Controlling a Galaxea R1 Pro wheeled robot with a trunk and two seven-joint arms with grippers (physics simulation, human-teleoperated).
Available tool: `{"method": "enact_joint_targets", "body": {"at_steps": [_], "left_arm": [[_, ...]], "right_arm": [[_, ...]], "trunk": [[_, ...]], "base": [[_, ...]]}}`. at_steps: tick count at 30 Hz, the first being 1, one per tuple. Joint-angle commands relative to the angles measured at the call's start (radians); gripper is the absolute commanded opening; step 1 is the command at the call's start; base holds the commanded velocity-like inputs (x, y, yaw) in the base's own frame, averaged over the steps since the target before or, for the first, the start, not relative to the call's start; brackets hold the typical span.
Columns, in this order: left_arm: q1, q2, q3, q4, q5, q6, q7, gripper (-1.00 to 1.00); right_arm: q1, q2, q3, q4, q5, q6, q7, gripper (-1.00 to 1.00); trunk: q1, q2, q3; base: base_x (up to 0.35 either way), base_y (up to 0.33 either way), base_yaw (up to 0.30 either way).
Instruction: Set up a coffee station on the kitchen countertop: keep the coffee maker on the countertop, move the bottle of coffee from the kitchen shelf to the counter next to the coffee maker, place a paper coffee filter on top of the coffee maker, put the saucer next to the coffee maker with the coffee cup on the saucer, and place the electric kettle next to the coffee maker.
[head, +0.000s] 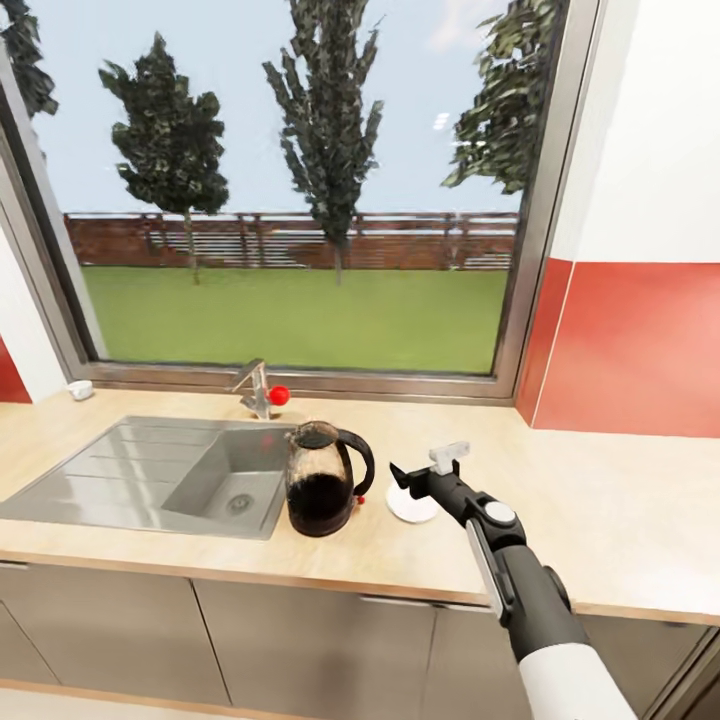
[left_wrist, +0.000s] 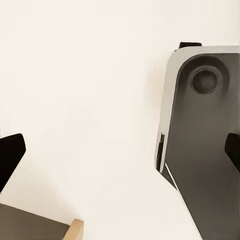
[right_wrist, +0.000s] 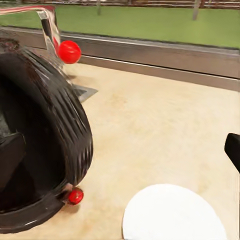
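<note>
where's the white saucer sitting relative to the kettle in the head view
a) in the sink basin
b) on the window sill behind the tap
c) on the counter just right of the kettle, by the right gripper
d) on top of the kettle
c: the saucer lies flat on the countertop, just right of the dark electric kettle, with the right gripper directly over it.
</note>
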Motion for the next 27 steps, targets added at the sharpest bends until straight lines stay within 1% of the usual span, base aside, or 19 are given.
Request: {"method": "enact_joint_targets", "body": {"at_steps": [1,7,8,10,11,13,14,19,27], "left_arm": [[0.0,0.0,0.006,0.001,-0.002,-0.004,0.001,1.0],[0.0,-0.001,0.006,0.001,-0.002,-0.004,0.002,1.0],[0.0,-0.001,0.006,0.001,-0.002,-0.004,0.002,1.0],[0.0,-0.001,0.006,0.001,-0.002,-0.004,0.002,1.0],[0.0,-0.001,0.006,0.001,-0.002,-0.004,0.002,1.0],[0.0,-0.001,0.006,0.001,-0.002,-0.004,0.003,1.0],[0.0,-0.001,0.006,0.001,-0.002,-0.004,0.001,1.0],[0.0,-0.003,0.007,0.001,-0.002,-0.004,0.0,1.0],[0.0,-0.003,0.008,0.0,-0.002,-0.004,-0.001,1.0]], "right_arm": [[-0.001,-0.005,-0.003,0.004,0.01,0.003,0.011,1.0],[-0.001,-0.039,-0.005,0.038,0.01,0.003,0.045,1.0],[-0.001,-0.115,-0.005,0.07,0.01,0.003,0.38,1.0],[-0.001,-0.125,-0.004,0.07,0.01,0.003,0.397,1.0],[-0.001,-0.138,-0.003,0.072,0.01,0.003,0.446,1.0],[-0.001,-0.142,-0.003,0.073,0.011,0.003,0.473,1.0],[-0.001,-0.145,-0.002,0.075,0.015,0.003,0.507,1.0],[-0.001,-0.145,-0.001,0.074,0.015,0.003,0.512,1.0],[-0.001,-0.144,0.002,0.078,0.014,0.003,0.511,1.0]], "trunk": [[0.001,-0.001,0.0],[0.001,-0.001,0.0],[0.001,-0.001,0.0],[0.001,-0.001,0.0],[0.001,-0.001,0.0],[0.001,-0.001,0.0],[0.001,-0.001,0.0],[0.001,-0.001,0.0],[0.001,-0.001,0.0]], "base": [[0.162,0.0,0.0],[0.043,0.0,0.0],[0.007,0.0,0.0],[0.005,0.0,0.0],[0.001,0.0,0.0],[0.0,0.0,0.0],[0.0,0.0,0.0],[0.031,0.0,0.0],[0.144,0.0,0.0]]}}
